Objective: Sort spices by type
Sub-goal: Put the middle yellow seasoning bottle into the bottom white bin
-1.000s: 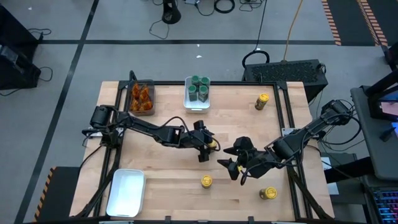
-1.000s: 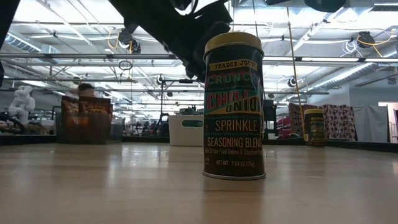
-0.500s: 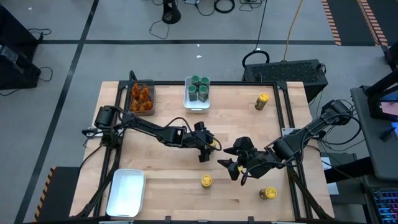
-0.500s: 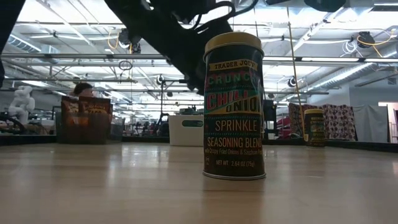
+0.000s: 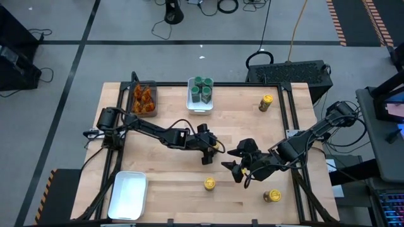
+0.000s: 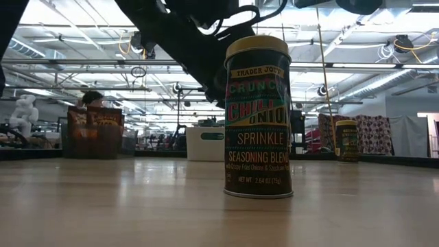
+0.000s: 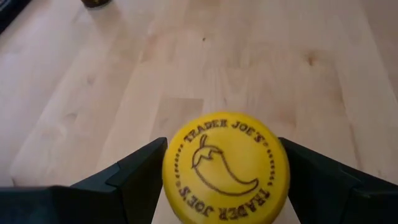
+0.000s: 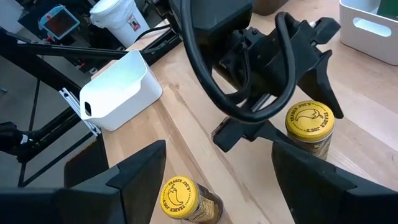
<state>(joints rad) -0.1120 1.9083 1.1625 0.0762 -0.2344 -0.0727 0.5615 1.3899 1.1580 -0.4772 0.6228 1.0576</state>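
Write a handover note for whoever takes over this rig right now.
Left gripper: open around a yellow jar at table centre.
Right gripper: open, empty, just right of it.
Done: green jars are in the white tray; orange pieces are in the bin.
Left: the jar between the left fingers, plus three loose yellow ones: the centre jar, the corner jar and the far jar.
The empty tray is probably for them.

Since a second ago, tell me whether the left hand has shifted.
No. In the high view the left hand sits around the yellow-lidded jar at the same spot relative to the tray of green-lidded jars.
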